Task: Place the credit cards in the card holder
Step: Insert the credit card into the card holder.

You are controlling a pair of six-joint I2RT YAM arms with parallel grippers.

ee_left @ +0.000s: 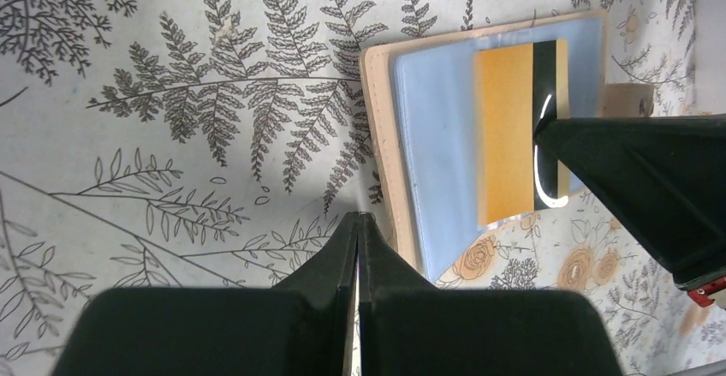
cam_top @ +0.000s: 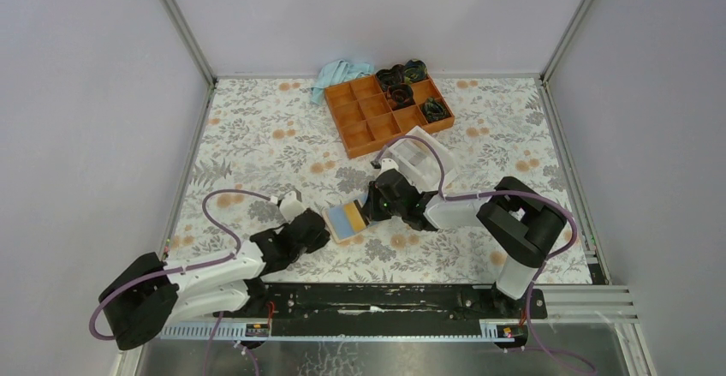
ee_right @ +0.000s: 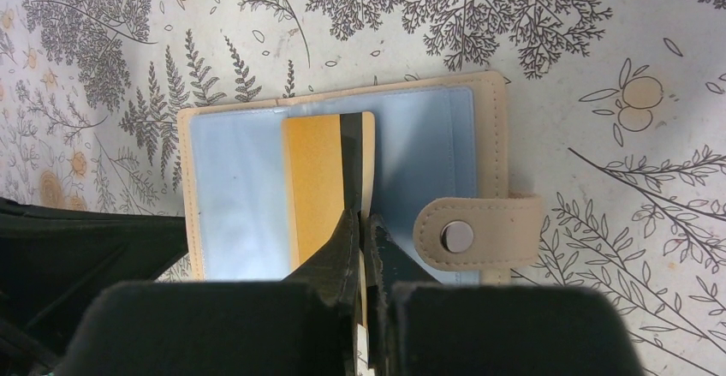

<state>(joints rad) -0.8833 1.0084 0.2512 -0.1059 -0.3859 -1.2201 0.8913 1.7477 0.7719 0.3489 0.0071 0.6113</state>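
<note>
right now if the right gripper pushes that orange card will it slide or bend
The orange card lies flat, edges straight, so probably stiff. It sits on the glossy sleeve of the card holder, so likely slides under the right gripper.

1 card holder [ee_right: 231, 192] w/ 1 yellow card [ee_right: 315, 188] — plus 1 orange tray [cam_top: 370, 110], 1 blue cloth [cam_top: 338, 74].

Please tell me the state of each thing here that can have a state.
Card holder: open, lying flat.
Closure tab: unfastened.
Yellow card: lying on the open holder.
Left gripper: shut, tip at the holder's edge.
Right gripper: shut, tip on the card's stripe.
Orange tray: partly filled.
Blue cloth: crumpled.
</note>
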